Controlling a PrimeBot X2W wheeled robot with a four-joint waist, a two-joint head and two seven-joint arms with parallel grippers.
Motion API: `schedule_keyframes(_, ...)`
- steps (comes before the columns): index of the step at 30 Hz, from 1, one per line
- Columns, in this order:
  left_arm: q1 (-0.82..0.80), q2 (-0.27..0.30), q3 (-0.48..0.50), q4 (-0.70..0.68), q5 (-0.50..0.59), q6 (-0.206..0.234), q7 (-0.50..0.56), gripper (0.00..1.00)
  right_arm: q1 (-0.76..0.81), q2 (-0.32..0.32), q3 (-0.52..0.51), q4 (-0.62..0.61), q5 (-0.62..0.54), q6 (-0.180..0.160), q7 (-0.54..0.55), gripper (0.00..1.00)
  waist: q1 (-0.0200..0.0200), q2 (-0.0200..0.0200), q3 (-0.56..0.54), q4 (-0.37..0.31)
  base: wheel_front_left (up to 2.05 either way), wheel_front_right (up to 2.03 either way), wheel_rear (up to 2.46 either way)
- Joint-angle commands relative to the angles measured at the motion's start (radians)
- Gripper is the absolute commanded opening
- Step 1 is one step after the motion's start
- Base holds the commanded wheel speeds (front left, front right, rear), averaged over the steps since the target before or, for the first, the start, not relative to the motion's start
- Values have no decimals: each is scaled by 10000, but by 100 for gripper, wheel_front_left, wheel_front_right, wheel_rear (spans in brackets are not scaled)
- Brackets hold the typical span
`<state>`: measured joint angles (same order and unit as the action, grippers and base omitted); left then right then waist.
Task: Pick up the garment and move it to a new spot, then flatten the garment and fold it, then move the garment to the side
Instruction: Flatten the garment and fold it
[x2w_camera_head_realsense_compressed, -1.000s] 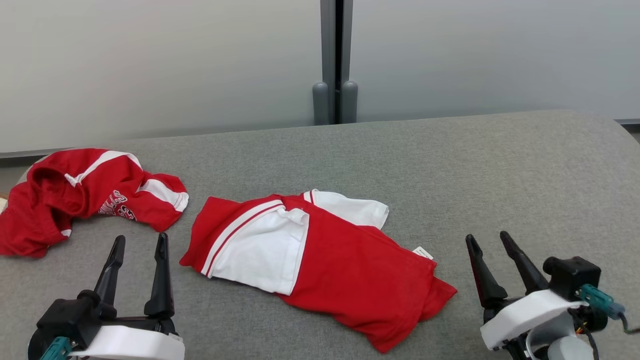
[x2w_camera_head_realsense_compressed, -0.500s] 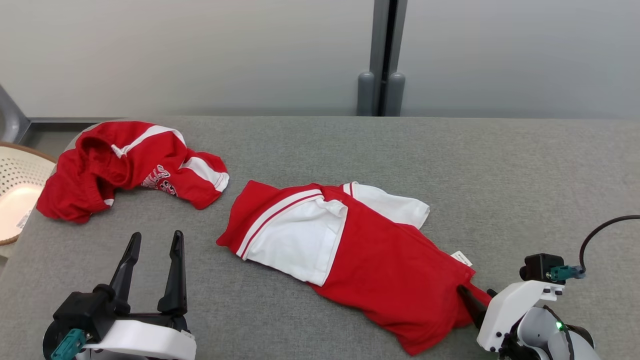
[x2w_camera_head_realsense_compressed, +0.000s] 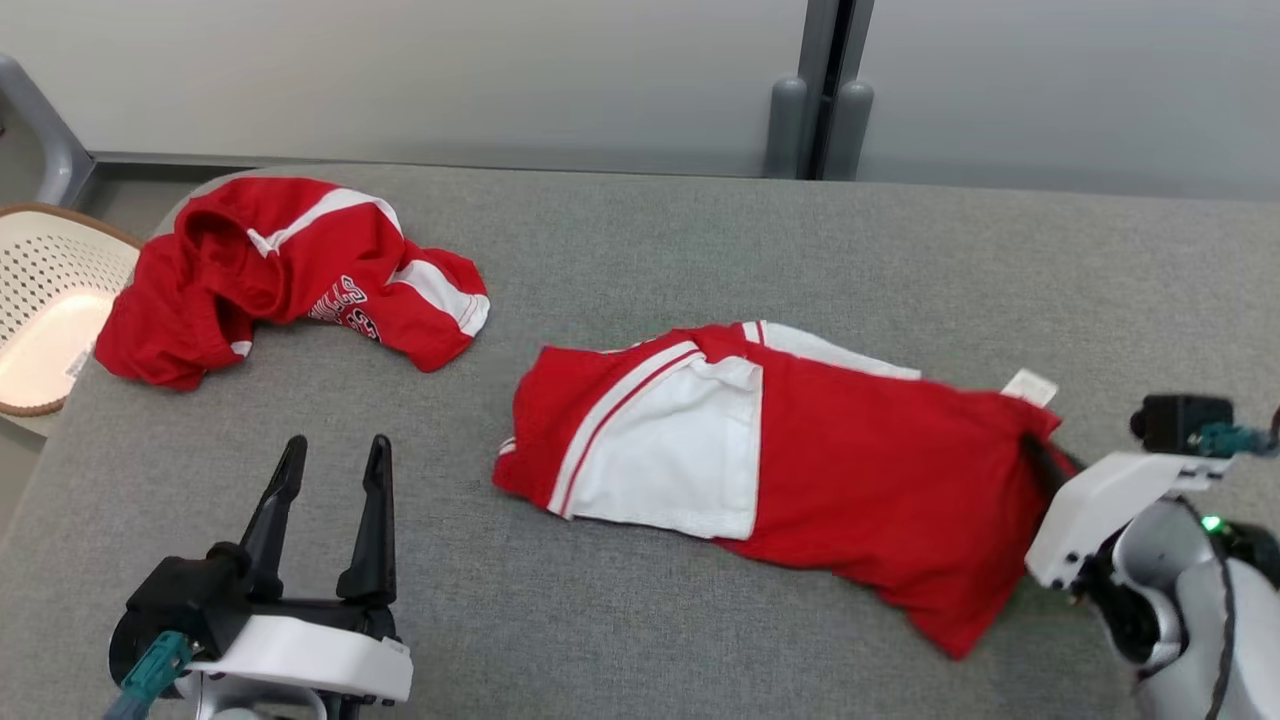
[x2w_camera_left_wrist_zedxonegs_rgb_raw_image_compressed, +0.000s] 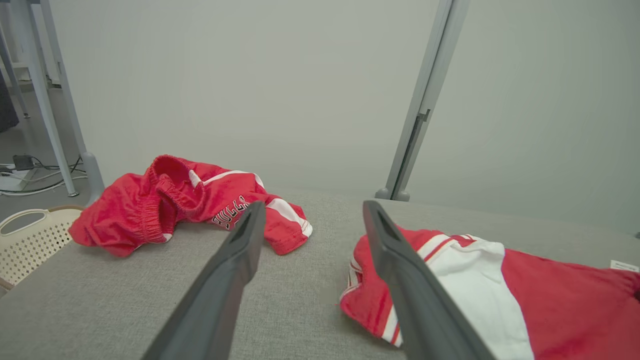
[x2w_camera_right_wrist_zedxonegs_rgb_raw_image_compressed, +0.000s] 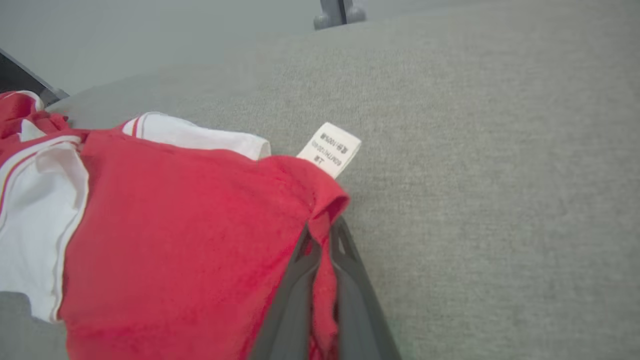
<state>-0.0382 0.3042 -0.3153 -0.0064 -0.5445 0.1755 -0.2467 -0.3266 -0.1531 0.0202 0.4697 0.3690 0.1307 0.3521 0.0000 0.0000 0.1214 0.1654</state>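
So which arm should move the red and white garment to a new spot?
Right. The right fingers are shut on the garment's red corner, by the tag. The left fingers stand open, apart from it.

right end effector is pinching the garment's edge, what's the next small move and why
Probably open the right end effector, releasing the pinched edge onto the grey surface. Its jaws are shut on a red fold of the garment beside the white label, the rest lies rumpled, and the left end effector is open, apart from it.
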Motion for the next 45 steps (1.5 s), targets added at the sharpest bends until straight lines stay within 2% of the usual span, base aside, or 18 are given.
schedule_keyframes(1, -232, 23, -26, -28, 94, -85, 3, 100, -364, -203, -32, -83, -37, 0, -18, 0, 0, 0, 391, -16, 0, 0, 0)
schedule_keyframes(4, -613, -20, -179, -18, 192, -167, 42, 100, -1319, -905, -107, -73, -202, -3, -236, 0, 0, 0, 919, 41, 0, 0, 0)
schedule_keyframes(8, -952, -83, -301, 37, 243, -264, 61, 100, -2278, -1418, -54, 340, -174, -1, -583, 0, 0, 0, 1396, 154, 0, 0, 0)
schedule_keyframes(13, -1423, -197, -466, 329, 269, -478, 28, 100, -3596, -1948, 123, 1788, -7, -1, -957, 0, 0, 0, 1794, 318, 0, 0, 0)
schedule_keyframes(14, -1475, -211, -488, 419, 252, -526, 24, 100, -3773, -2006, 131, 2132, -4, -1, -1022, 30, 0, 0, 1806, 332, 0, 0, 0)
schedule_keyframes(15, -1530, -226, -506, 499, 235, -558, 15, 100, -3932, -2064, 134, 2463, -61, -1, -1112, 100, 0, 0, 1797, 344, 0, 0, 0)
schedule_keyframes(17, -1614, -290, -566, 682, 219, -625, -9, 100, -4127, -2127, 143, 3022, -223, -1, -1481, 100, 0, 0, 1688, 353, 0, 0, 0)
schedule_keyframes(20, -1598, -375, -599, 942, 192, -680, -39, 100, -4127, -1853, 316, 3500, -145, 0, -2220, 100, 0, 0, 1389, 269, 0, 0, 0)
schedule_keyframes(25, -1408, -425, -544, 1259, 127, -760, -100, 100, -3508, -1413, 863, 3456, 268, -1, -3451, 100, 0, 0, 701, -86, 0, 0, 0)
schedule_keyframes(34, -1030, -371, -436, 1402, 58, -718, -133, 100, -1564, -867, 1748, 2051, 1277, 0, -4598, 100, 0, 0, -143, -783, 0, 0, 0)
schedule_keyframes(37, -879, -305, -378, 1331, 27, -663, -140, 100, -902, -847, 1733, 1493, 1383, 0, -4820, 100, 0, 0, -250, -977, 0, 0, 0)
schedule_keyframes(45, -534, -121, -130, 1138, -104, -505, -154, 100, 319, -691, 1120, -234, 788, 0, -5518, 100, 0, 0, -446, -1498, 0, 0, 0)
